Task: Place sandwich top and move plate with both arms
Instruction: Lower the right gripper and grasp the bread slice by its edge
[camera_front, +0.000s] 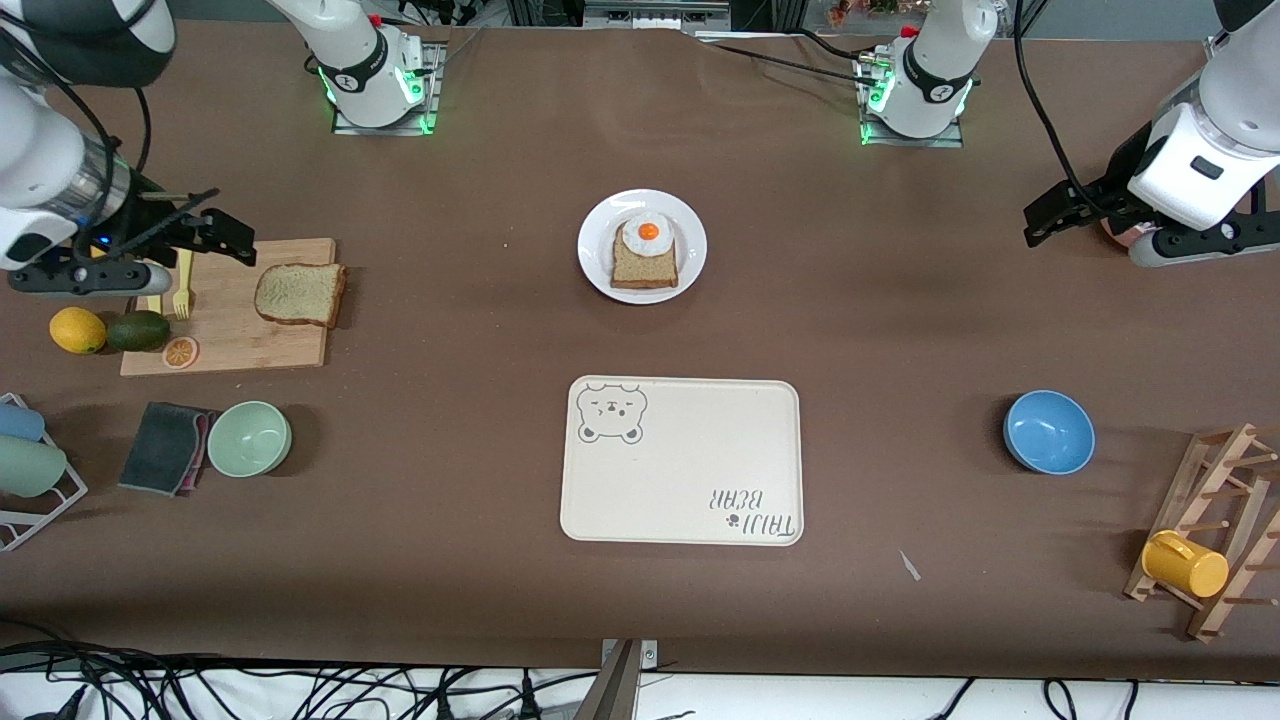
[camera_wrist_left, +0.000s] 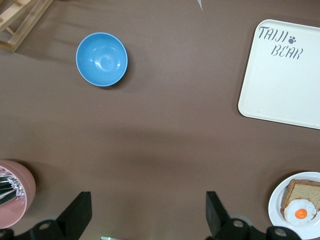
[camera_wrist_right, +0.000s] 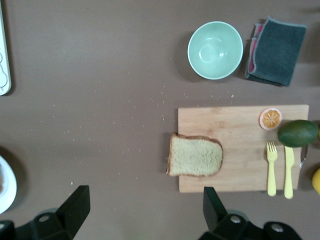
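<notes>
The sandwich top (camera_front: 300, 294), a plain brown bread slice, lies on a wooden cutting board (camera_front: 240, 345) toward the right arm's end of the table. It also shows in the right wrist view (camera_wrist_right: 196, 156). The white plate (camera_front: 600, 225) sits mid-table and bears a bread slice with a fried egg (camera_front: 646, 250). Its rim shows in the left wrist view (camera_wrist_left: 278, 201). My right gripper (camera_front: 225, 228) is open and empty, up over the board's edge beside the sandwich top (camera_wrist_right: 145, 210). My left gripper (camera_front: 1045, 215) is open and empty, up over bare table at the left arm's end (camera_wrist_left: 148, 212).
A cream bear-print tray (camera_front: 700, 450) lies nearer the camera than the plate. A lemon (camera_front: 77, 329), avocado (camera_front: 138, 330), orange slice (camera_front: 180, 351) and fork (camera_front: 182, 290) are at the board. A green bowl (camera_front: 249, 438), grey cloth (camera_front: 165, 447), blue bowl (camera_front: 1048, 431) and wooden rack with yellow mug (camera_front: 1185, 563) stand nearer the camera.
</notes>
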